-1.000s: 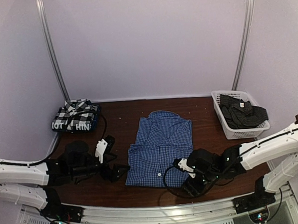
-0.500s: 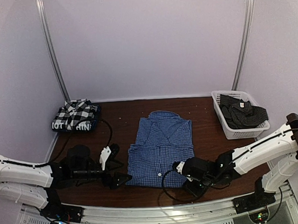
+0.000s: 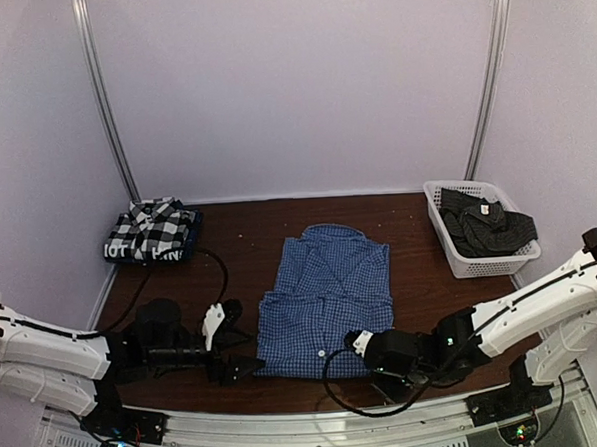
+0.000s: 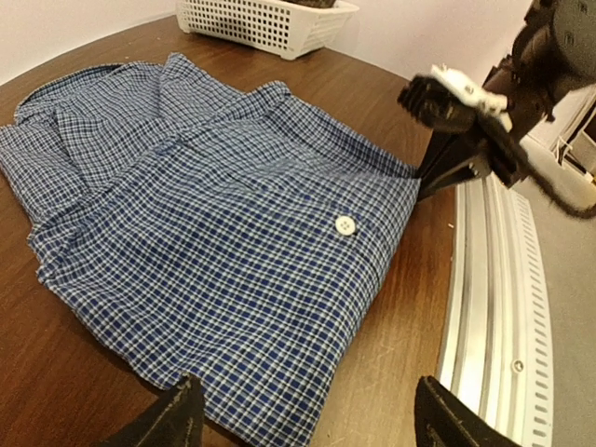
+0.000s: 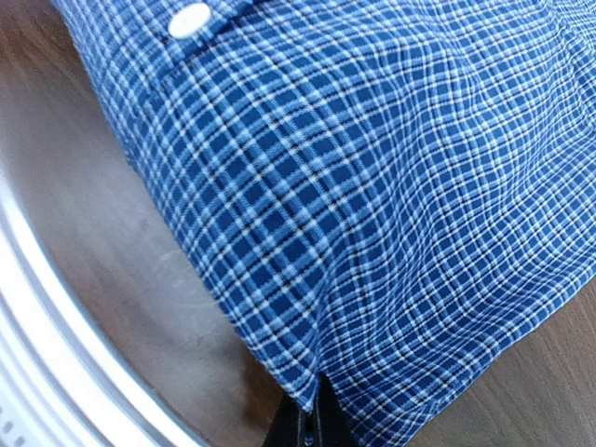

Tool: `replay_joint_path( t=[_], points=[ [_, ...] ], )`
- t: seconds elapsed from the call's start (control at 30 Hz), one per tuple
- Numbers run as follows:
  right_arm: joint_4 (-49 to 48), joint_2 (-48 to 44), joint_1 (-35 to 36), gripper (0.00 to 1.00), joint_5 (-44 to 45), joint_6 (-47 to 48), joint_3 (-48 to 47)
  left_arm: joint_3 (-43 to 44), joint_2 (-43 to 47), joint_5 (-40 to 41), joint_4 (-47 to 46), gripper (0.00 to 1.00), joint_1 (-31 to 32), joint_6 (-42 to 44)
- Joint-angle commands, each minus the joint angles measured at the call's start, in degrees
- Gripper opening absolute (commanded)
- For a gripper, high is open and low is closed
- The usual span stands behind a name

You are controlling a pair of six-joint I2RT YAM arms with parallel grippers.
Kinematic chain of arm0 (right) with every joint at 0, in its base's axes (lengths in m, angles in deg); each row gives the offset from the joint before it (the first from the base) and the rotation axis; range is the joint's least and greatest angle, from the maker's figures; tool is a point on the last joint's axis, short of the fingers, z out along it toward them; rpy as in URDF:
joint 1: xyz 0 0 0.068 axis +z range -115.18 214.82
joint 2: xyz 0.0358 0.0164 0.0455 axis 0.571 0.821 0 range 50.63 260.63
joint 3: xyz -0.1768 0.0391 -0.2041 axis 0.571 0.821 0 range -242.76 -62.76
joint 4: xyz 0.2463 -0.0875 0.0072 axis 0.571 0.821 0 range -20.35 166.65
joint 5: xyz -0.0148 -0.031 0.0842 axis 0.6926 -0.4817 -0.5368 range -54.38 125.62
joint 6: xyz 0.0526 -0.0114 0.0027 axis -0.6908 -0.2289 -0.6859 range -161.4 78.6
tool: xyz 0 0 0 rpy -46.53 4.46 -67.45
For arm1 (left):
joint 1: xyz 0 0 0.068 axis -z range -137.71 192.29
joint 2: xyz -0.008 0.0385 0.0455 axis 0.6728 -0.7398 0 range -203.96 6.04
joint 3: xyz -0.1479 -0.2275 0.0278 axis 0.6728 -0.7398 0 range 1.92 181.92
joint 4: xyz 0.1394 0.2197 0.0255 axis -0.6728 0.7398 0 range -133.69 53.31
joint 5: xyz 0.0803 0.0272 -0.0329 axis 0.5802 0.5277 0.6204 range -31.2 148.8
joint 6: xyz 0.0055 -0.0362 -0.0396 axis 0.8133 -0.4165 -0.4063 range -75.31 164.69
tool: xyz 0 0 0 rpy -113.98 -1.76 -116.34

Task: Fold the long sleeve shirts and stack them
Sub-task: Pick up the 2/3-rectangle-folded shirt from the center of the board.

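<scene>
Shirt point(image 3: 328, 300) in blue fine check, flat; right pincer point(image 5: 307, 426) tight on its hem, left pincer point(image 4: 312, 417) wide.

You had the blue fine-check shirt point(image 3: 328, 302) lying flat mid-worktop point(image 3: 249, 231), folded into a rough rectangle, collar toward the far side, one white button showing near its near hem. At far left, the black-and-white plaid shirt point(image 3: 156, 223) sat folded on the folded navy lettered shirt point(image 3: 130, 251). The dark charcoal shirt point(image 3: 489, 229) lay crumpled in the white basket point(image 3: 486, 267) at far right.
</scene>
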Motion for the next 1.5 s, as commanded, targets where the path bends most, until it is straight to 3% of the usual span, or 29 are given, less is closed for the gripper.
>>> replay_joint_path(
  t=[0.0, 0.47, 0.57, 0.67, 0.83, 1.03, 1.3, 1.4, 1.47],
  points=[
    [2.3, -7.5, 0.4, 0.00, -5.4, -2.9, 0.7, 1.3, -3.4, 4.1, -3.1, 0.78, 4.3, 5.9],
    [2.5, -16.3, -5.2, 0.00, -15.5, -3.9, 2.8, 8.7, -20.1, 14.9, 0.8, 0.78, 12.9, 14.3],
    [1.7, -18.3, -7.3, 0.00, -17.9, -3.7, 3.8, 10.2, -22.4, 19.3, 1.9, 0.75, 14.6, 15.1],
    [0.8, -19.9, -8.7, 0.00, -20.0, -3.3, 4.8, 11.2, -23.4, 23.4, 2.3, 0.62, 15.7, 15.1],
    [0.5, -21.2, -9.9, 0.00, -21.8, -2.6, 5.6, 12.6, -23.0, 27.7, 4.6, 0.31, 16.9, 15.1],
    [1.8, -21.9, -9.9, 0.00, -21.2, -2.3, 5.4, 17.7, -20.7, 21.5, 13.1, 0.00, 16.9, 10.8],
    [2.4, -22.0, -9.7, 0.05, -18.4, -3.2, 5.6, 27.9, -17.0, 13.2, 27.5, 0.00, 16.4, 3.3],
    [2.6, -22.5, -9.5, 0.13, -17.6, -3.5, 5.5, 29.9, -15.8, 9.1, 30.8, 0.00, 14.7, 2.1],
    [2.7, -23.3, -8.9, 0.25, -16.9, -3.7, 5.5, 30.7, -15.0, 6.4, 32.5, 0.00, 13.3, 1.6]
  ],
)
